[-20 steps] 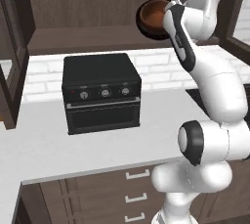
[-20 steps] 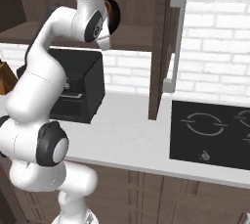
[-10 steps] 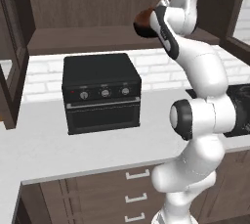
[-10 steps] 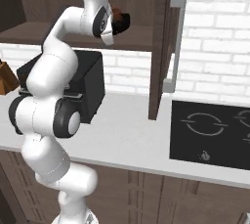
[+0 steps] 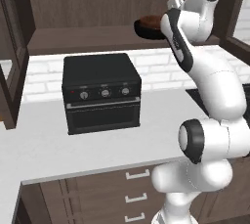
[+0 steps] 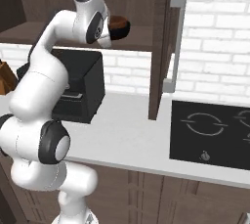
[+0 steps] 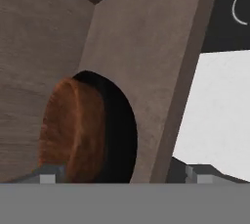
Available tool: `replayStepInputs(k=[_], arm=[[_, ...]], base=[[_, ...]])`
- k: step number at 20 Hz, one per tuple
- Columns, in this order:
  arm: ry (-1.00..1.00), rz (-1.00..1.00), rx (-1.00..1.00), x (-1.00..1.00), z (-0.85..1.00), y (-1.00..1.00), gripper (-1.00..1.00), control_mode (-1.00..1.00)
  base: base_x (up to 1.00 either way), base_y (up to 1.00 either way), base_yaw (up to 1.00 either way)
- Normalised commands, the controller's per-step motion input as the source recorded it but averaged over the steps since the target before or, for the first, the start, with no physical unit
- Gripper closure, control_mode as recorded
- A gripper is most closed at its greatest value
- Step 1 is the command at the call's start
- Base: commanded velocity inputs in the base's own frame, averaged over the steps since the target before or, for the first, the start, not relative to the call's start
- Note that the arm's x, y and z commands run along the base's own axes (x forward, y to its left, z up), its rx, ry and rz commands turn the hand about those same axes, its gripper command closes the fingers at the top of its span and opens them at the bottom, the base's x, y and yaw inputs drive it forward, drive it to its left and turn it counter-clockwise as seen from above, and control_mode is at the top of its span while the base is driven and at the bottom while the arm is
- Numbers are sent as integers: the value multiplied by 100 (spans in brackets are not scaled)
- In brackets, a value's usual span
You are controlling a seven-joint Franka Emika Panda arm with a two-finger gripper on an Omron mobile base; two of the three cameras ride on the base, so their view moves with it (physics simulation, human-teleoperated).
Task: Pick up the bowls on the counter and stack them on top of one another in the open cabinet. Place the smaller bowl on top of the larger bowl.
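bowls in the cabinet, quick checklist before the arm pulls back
1. Smaller bowl nested in the larger bowl: ok, brown sits inside the black rim in the hand view.
2. Stack resting on the cabinet shelf: ok, it sits there in both base views.
3. Gripper free of the bowls: ok, the fingers stand wide apart, closed on nothing.
4. Fingers clear of the black rim: cannot tell, one sits close to it.
5. Toaster oven out of the retreat path: ok, it is lower, on the counter.
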Motion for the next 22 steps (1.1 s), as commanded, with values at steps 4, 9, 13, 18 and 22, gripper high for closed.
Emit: replayStepInputs(k=[4, 9, 13, 18, 22], arm=[[-10, -2, 2, -100, -20, -26, -100, -100], [3, 0, -3, -100, -83, -6, -100, -100], [3, 0, -33, -100, -100, 18, -100, -100], [0, 12, -69, -89, -100, 65, -100, -100], [-7, 11, -84, -36, -100, 53, -100, -100]], base=[[0, 0, 0], [0, 0, 0], [0, 0, 0], [0, 0, 0], [0, 0, 0]])
